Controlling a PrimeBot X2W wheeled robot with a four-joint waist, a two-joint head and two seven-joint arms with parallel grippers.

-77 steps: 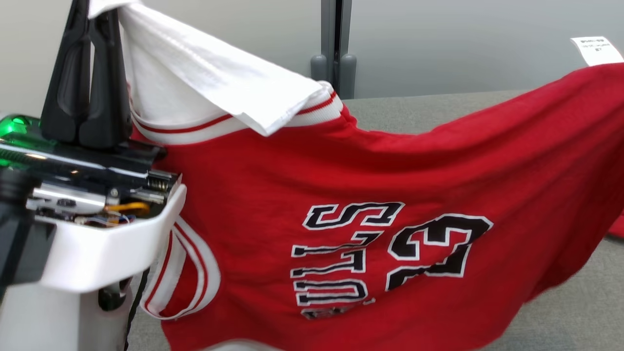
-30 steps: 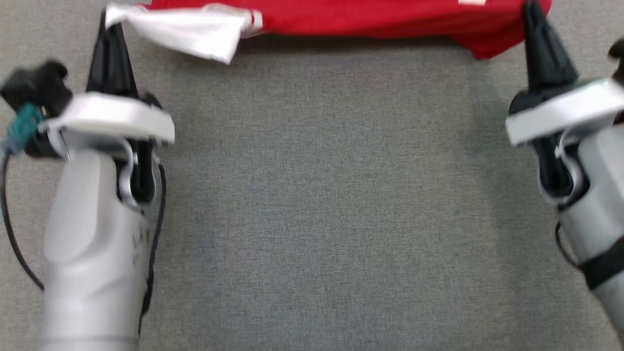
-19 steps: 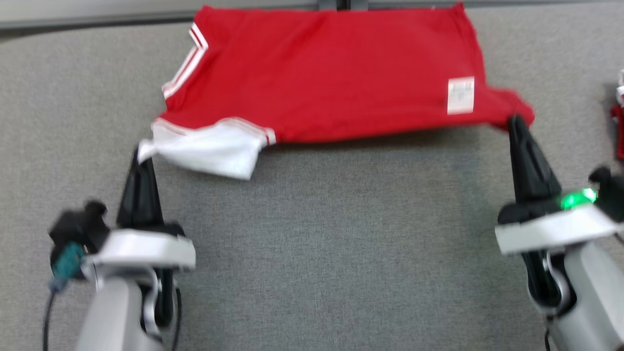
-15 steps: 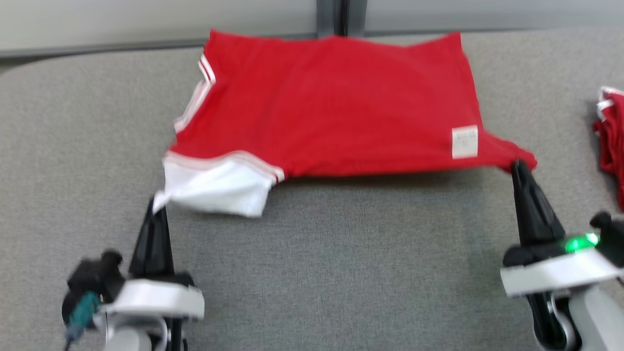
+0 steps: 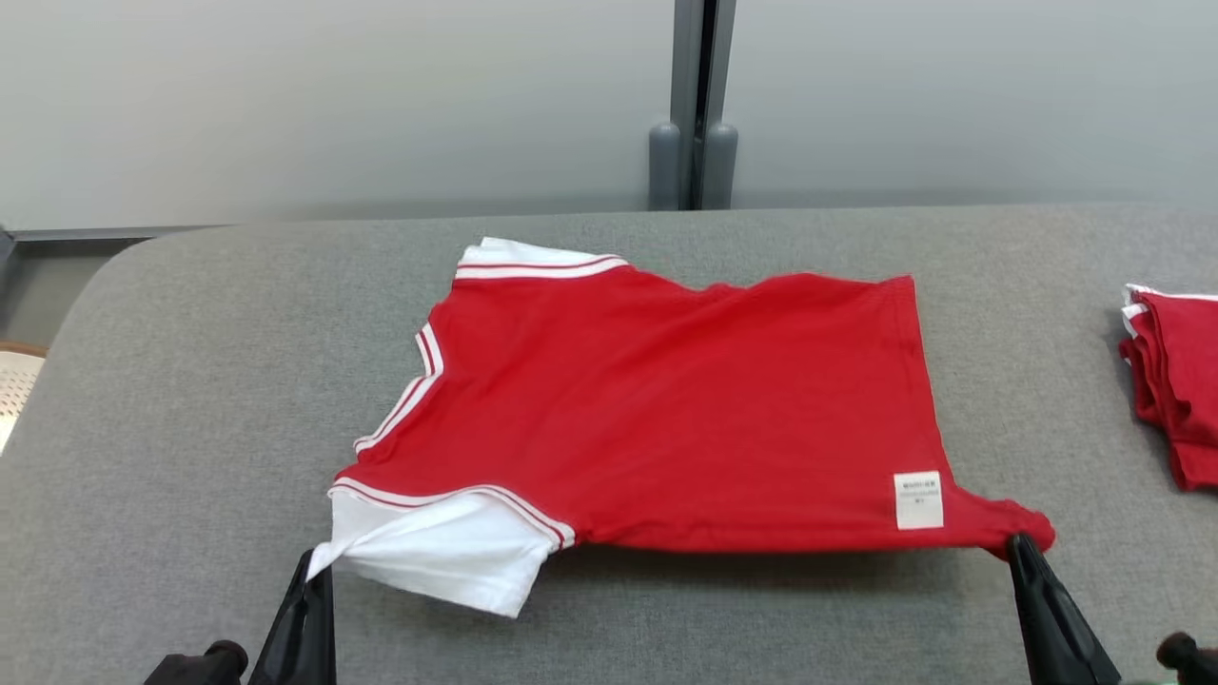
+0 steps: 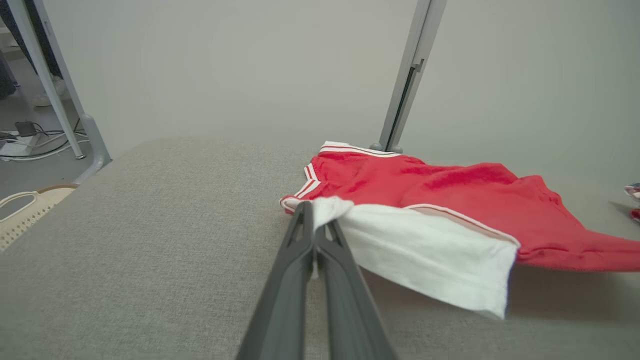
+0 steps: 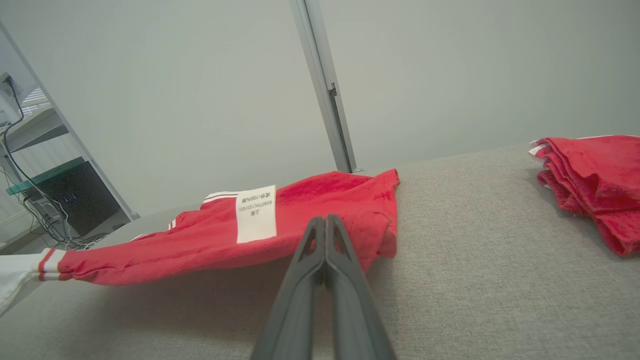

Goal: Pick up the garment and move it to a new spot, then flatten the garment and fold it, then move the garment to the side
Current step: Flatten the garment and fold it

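Red garment (image 5: 666, 409) is on the grey padded table (image 5: 190, 381), about mid-table, plain side up with a white label (image 5: 918, 499) near the hem corner. Its far part rests flat on the surface. Its near edge is lifted off, hanging taut between the two grippers with a shadow under it.

Long axis runs left to right across the table, collar end to the robot's left, hem to the right. The whole garment lies ahead of both grippers, away from the robot. Neither arm is nearer, since each has one near corner.

Left gripper (image 5: 306, 563) has its fingers pressed together, pinching the tip of the white sleeve (image 5: 447, 552). Right gripper (image 5: 1023, 547) has its fingers pressed together too, pinching the red hem corner just past the label.

Probably the laying-out step, since the near edge needs lowering and a pull toward the robot to lie flat.

A stack of folded red clothes (image 5: 1175, 381) sits well apart at the table's right edge.
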